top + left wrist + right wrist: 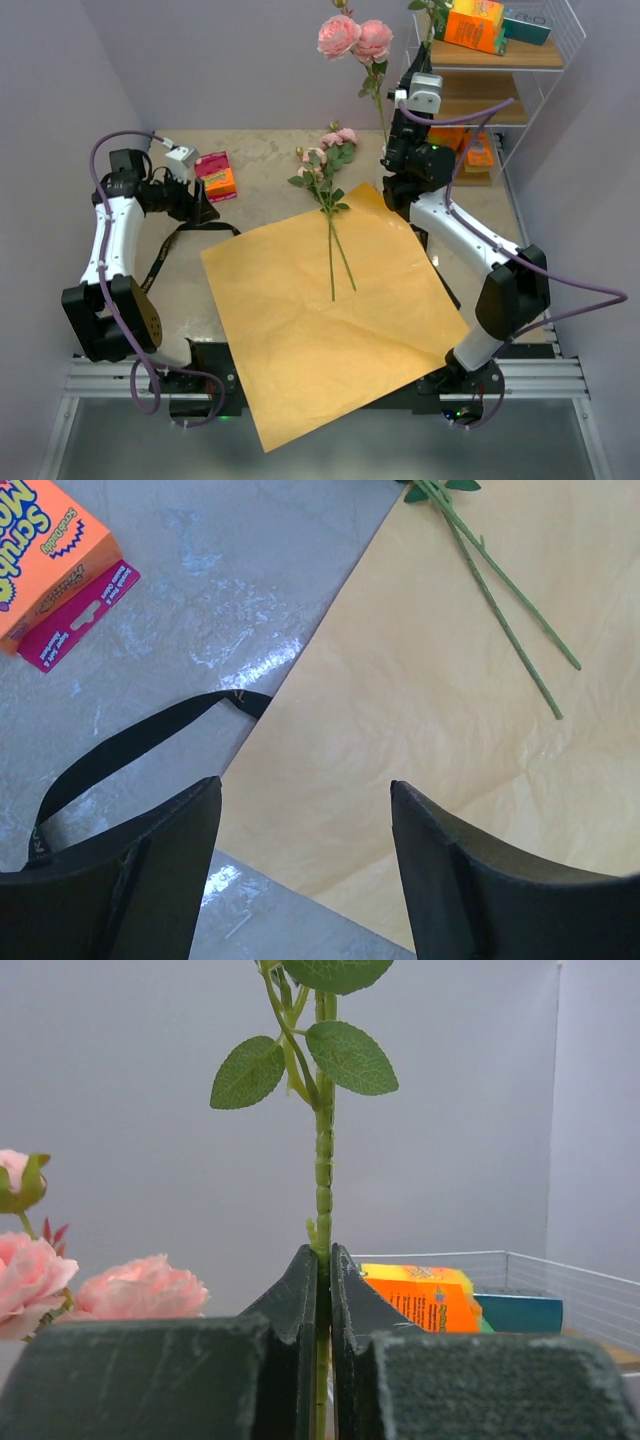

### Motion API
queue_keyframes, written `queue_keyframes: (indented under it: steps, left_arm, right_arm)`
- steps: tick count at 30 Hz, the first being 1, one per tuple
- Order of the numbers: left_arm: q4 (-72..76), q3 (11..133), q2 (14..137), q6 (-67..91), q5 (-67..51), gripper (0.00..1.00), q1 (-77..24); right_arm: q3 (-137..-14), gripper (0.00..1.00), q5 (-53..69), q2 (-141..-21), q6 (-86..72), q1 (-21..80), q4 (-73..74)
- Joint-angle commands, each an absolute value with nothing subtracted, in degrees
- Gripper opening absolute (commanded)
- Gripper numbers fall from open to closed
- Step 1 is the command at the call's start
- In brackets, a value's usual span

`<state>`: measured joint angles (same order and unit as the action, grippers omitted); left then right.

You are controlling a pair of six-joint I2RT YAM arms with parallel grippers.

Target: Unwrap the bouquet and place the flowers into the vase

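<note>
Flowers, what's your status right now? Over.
Right end effector shut on one flower stem, upright. Left end effector open, empty. Two stems lie on paper. Vase unseen.

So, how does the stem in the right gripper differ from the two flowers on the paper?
The held stem stands upright, pinched in the right gripper; the two flowers lie flat, stems on the paper. The held stem's bloom is out of view; the two flowers show pink blooms. Both have green leaves.
</note>
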<state>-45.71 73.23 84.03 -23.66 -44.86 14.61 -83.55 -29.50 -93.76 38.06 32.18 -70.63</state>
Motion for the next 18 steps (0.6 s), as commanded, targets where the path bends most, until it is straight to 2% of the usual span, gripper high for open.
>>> queue_keyframes:
  steps: [1,18]
  left_arm:
    - [-47.1,73.6,85.4,-26.7,-47.6,0.73,14.9]
    - [-47.5,73.7,87.8,-27.9,-48.5,0.73,14.8]
  right_arm:
    - [-86.3,0.00,-31.2,-94.0,41.5,31.0,-79.8]
    - [-86.1,0.00,-30.8,-96.8,39.5,26.8,-82.6]
